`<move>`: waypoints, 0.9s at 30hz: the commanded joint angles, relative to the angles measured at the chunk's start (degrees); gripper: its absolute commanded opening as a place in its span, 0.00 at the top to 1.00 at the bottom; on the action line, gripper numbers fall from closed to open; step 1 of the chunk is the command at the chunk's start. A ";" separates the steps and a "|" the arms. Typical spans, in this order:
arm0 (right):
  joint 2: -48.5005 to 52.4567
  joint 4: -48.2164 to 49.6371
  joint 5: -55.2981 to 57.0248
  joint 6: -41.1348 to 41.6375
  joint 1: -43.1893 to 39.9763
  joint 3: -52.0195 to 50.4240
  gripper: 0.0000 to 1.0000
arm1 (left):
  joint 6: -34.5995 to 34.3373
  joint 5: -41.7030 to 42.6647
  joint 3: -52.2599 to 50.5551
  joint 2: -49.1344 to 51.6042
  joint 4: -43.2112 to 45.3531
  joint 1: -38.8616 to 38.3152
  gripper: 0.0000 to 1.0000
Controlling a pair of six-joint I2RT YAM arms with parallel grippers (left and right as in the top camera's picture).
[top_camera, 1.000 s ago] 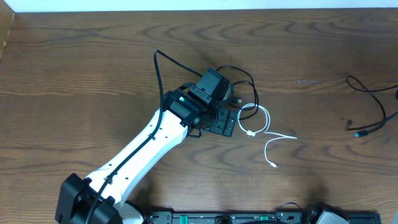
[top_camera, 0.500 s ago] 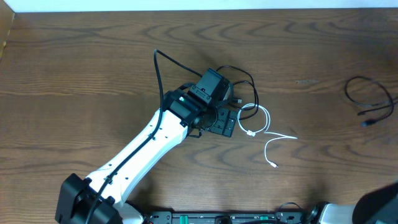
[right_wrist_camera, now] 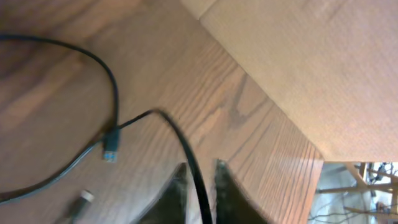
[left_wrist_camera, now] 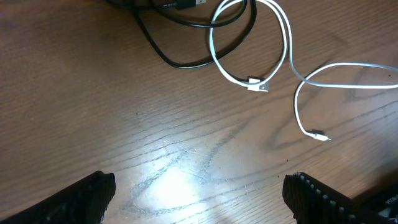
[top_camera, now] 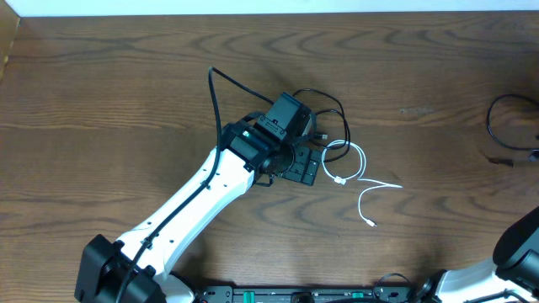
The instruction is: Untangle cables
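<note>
Overhead, the left arm (top_camera: 194, 202) stretches diagonally, left tool (top_camera: 303, 167) spread wide beside cables (top_camera: 347, 160).

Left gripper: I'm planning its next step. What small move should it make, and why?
Probably reach forward and down to the white cable. The left gripper hangs open and empty, and that cable's loop crosses the black cable just ahead.

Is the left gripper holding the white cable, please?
No, the left gripper stands open over bare table, the white cable lying beyond it.
</note>
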 commanded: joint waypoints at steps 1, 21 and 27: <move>0.15 -0.04 -2.64 2.05 -2.01 0.72 0.76 | -0.26 -0.76 -0.22 0.44 -0.15 -0.07 0.09; 0.15 -10.21 -44.57 3.06 -4.17 0.72 0.51 | -0.26 -0.76 -0.22 0.44 -0.07 -0.07 0.09; 0.15 -17.14 -55.17 0.94 -0.35 0.72 0.38 | -0.26 -0.81 -0.22 0.44 -0.04 -0.07 0.09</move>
